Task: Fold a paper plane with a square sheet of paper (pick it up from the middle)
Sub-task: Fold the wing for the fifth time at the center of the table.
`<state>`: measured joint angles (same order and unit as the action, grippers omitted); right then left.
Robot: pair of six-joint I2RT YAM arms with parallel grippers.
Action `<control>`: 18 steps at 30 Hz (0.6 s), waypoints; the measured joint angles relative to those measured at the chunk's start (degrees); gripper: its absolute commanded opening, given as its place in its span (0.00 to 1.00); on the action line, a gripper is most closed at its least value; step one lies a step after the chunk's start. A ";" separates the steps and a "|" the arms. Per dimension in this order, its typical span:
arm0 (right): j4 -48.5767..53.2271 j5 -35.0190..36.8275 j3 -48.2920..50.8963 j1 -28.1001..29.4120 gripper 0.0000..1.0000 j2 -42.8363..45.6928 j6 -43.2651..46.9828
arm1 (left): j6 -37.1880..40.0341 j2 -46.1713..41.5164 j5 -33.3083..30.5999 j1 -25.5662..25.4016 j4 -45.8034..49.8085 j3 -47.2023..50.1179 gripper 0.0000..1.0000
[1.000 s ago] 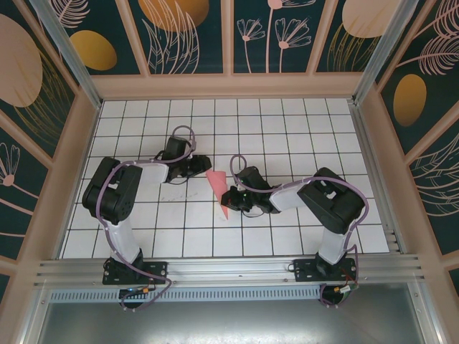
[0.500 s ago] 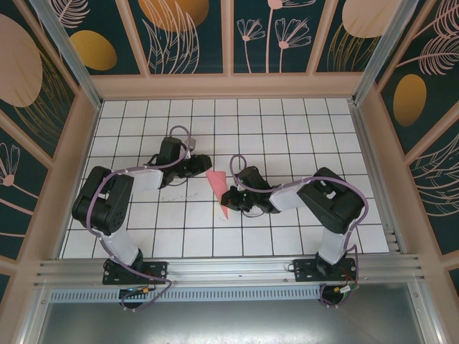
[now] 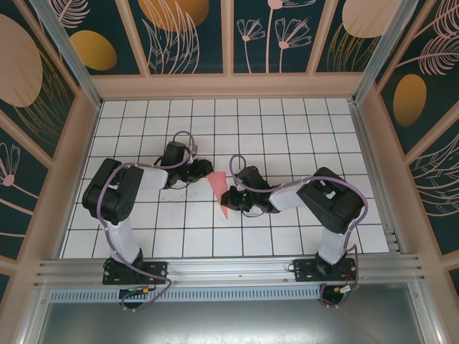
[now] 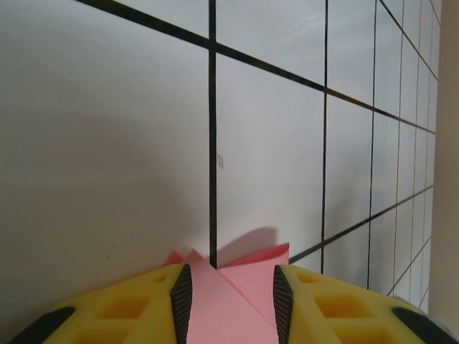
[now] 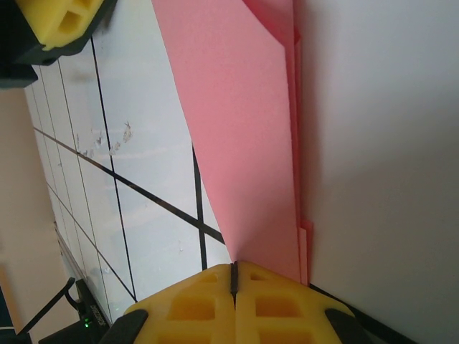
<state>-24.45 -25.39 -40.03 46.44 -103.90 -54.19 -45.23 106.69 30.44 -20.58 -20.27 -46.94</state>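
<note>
pinching paper plane [image 5: 237,143], right claw [image 5: 234,276], left claw [image 4: 229,290] astride

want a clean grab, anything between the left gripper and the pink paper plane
Nothing visible: the paper plane lies with its wide end inside the open left gripper; the right gripper sits shut at its narrow end.

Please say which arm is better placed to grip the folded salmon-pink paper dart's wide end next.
Left, probably: left gripper open astride the wide end of the paper dart; right gripper shut near its tip.
</note>
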 measured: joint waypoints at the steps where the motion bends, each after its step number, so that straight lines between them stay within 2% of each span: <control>1: 0.00 -0.04 -0.02 0.00 0.01 -0.02 0.00 | -0.31 0.04 -0.31 0.00 0.15 -0.04 0.39; 6: 0.61 -0.17 -0.48 0.00 0.01 -0.15 0.04 | -0.92 -0.04 -2.08 0.00 2.32 -1.22 0.40; 10: 1.11 -0.26 -0.94 0.00 0.01 -0.31 0.04 | 0.00 -1.22 -6.38 0.37 6.10 -2.56 0.43; 18: 3.50 -0.59 -2.82 0.11 0.07 -0.70 0.09 | 0.52 -11.10 -10.62 0.96 12.15 -2.78 0.46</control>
<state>-20.95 -25.98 -42.85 46.54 -104.60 -54.11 -44.71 95.59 19.81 -19.62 -8.12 -49.71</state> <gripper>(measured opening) 0.063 0.459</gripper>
